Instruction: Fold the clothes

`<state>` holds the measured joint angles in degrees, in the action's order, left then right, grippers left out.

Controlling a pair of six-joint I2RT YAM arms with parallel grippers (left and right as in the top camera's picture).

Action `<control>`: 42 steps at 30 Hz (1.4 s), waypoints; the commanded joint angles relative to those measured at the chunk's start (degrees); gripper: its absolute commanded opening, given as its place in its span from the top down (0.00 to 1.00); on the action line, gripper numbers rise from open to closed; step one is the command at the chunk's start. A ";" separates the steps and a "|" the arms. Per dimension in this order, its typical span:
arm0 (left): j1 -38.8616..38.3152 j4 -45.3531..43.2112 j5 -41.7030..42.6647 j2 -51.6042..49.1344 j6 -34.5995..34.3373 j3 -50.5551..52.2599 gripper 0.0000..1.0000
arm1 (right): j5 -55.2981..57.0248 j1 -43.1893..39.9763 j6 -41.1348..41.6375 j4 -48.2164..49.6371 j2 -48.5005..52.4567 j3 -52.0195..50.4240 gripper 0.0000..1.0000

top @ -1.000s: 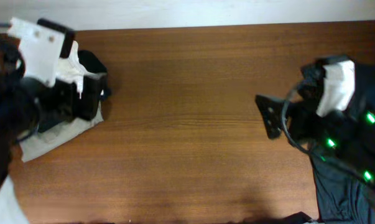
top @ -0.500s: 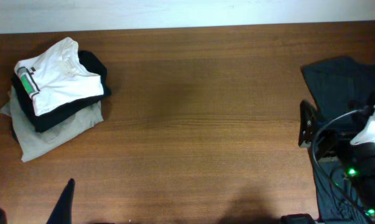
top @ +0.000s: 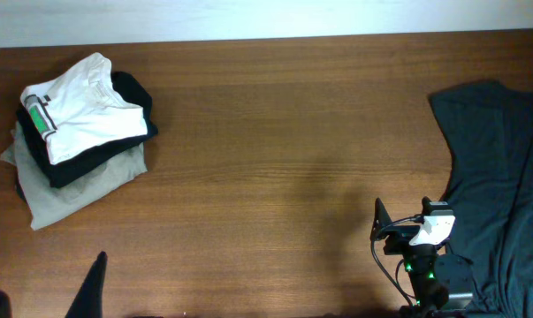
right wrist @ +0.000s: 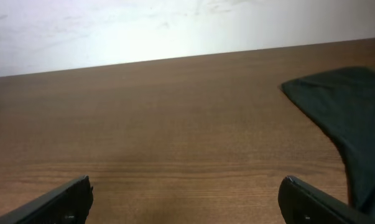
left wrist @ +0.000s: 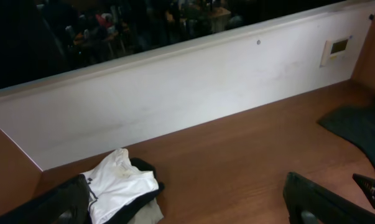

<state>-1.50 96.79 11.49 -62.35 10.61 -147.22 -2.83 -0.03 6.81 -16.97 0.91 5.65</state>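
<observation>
A folded white shirt with a green-and-black neck label lies on top of a folded black garment and a beige one at the table's far left. The stack also shows in the left wrist view. A dark slate-blue garment lies spread, unfolded, at the right edge and shows in the right wrist view. My left gripper is open and empty, at the front left edge. My right gripper is open and empty, low at the front right, beside the dark garment.
The brown wooden table has a white wall along its far edge. A small wall panel sits at the back right. The right arm's wrist with green lights is at the front edge.
Both arms have pulled back toward the front edge. The left arm left the folded stack, which now lies uncovered. The right arm moved off the dark garment, down to the front.
</observation>
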 commanded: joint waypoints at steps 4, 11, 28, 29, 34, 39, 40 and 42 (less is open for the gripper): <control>-0.22 -0.11 -0.61 -0.02 -0.74 0.02 0.01 | 0.31 -0.37 -0.39 0.26 -0.55 -0.52 0.01; -0.22 -0.11 -0.61 -0.02 -0.74 0.02 0.01 | 0.33 -0.37 -0.39 0.26 -0.55 -0.52 0.01; -0.22 -59.04 -7.08 21.90 -0.26 80.87 0.01 | 0.31 -0.37 -0.39 0.26 -0.55 -0.52 0.01; -0.22 -63.54 -7.06 25.77 -0.26 88.04 0.01 | 0.31 -0.37 -0.39 0.26 -0.55 -0.52 0.01; -0.24 -79.52 -7.06 43.91 -0.26 116.65 0.01 | 0.33 -0.37 -0.39 0.26 -0.55 -0.52 0.01; -2.25 -89.39 -8.33 58.05 -0.26 136.93 0.01 | 0.33 -0.37 -0.39 0.26 -0.55 -0.52 0.01; -2.25 -90.95 -8.33 60.00 -0.26 139.58 0.01 | 0.33 -0.37 -0.39 0.26 -0.55 -0.52 0.01; -2.32 -95.93 -8.31 62.07 -0.28 145.17 0.01 | 0.31 -0.37 -0.39 0.26 -0.55 -0.52 0.01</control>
<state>-3.49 4.49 3.97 -2.79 10.61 -7.09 -2.81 -0.03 6.81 -16.53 0.69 5.48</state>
